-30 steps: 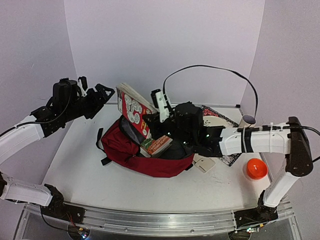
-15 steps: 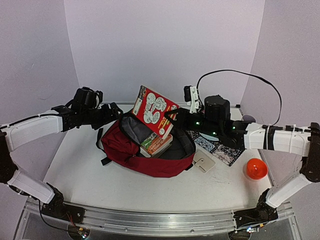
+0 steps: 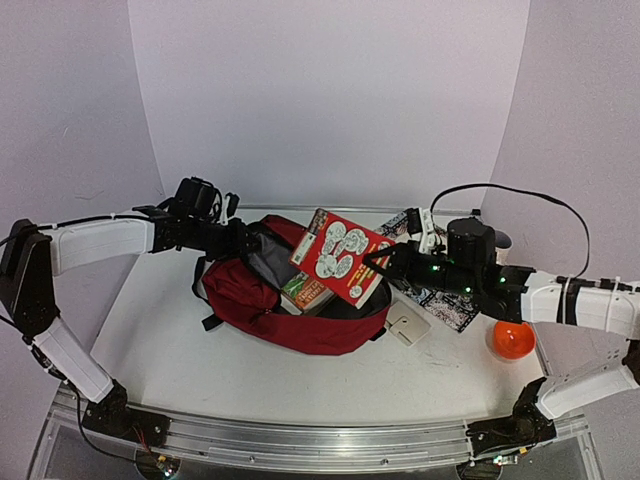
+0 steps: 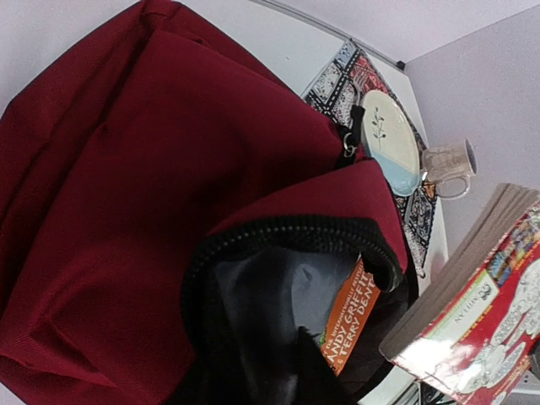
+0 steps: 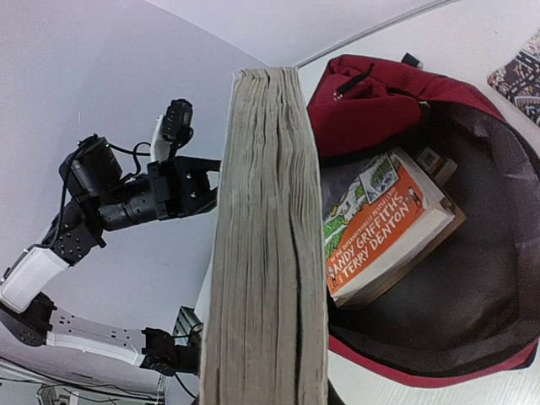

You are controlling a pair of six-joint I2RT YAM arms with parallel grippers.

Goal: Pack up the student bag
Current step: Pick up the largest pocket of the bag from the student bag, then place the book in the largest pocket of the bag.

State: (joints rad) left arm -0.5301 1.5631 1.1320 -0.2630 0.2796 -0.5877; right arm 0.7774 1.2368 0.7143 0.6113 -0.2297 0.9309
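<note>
The student bag [image 3: 300,325], dark red with black zippers, lies open in the middle of the table. An orange paperback [image 3: 306,291] lies inside it, and the right wrist view shows its cover [image 5: 380,228]. My right gripper [image 3: 384,262] is shut on a thick red book [image 3: 340,256], held tilted over the bag's mouth. That book's page edge [image 5: 266,253] hides the right fingers in the right wrist view. My left gripper [image 3: 246,242] is at the bag's back-left rim [image 4: 287,228]. Its dark fingers [image 4: 314,371] merge with the dark lining, so their gap does not show.
A patterned mat [image 3: 448,303] lies right of the bag with a plate [image 4: 390,139] and a mug [image 4: 447,164] on it. A white flat pad [image 3: 408,326] lies by the bag's right end. An orange round object [image 3: 511,338] sits at the far right.
My right arm drew back to the right and lowered the red book over the bag's mouth. My left arm swung in from the left to the bag's back rim.
</note>
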